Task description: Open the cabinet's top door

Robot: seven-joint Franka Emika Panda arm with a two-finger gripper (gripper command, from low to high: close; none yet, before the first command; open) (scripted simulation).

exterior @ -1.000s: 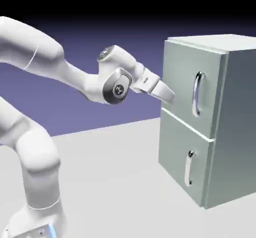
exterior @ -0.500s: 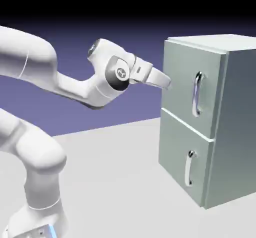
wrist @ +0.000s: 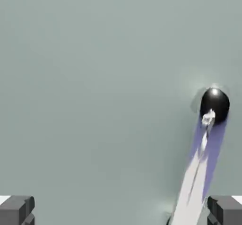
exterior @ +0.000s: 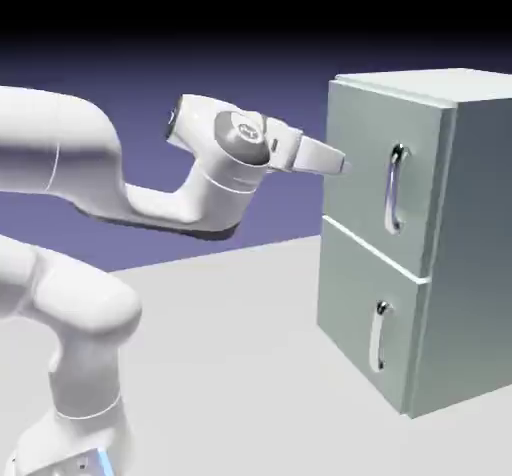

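"So, where was the top door (exterior: 365, 154)?"

"Just ahead of the gripper (wrist: 121, 211), flat, matt grey-green, shut. The fingers stood wide, holding nothing."

"And the grip?"

"Its curved, glossy metal handle (wrist: 193, 181), nearer the right-hand fingertip in the hand view. Mid-bar seemed best: rigid, probably slippery, the door perhaps heavyish."
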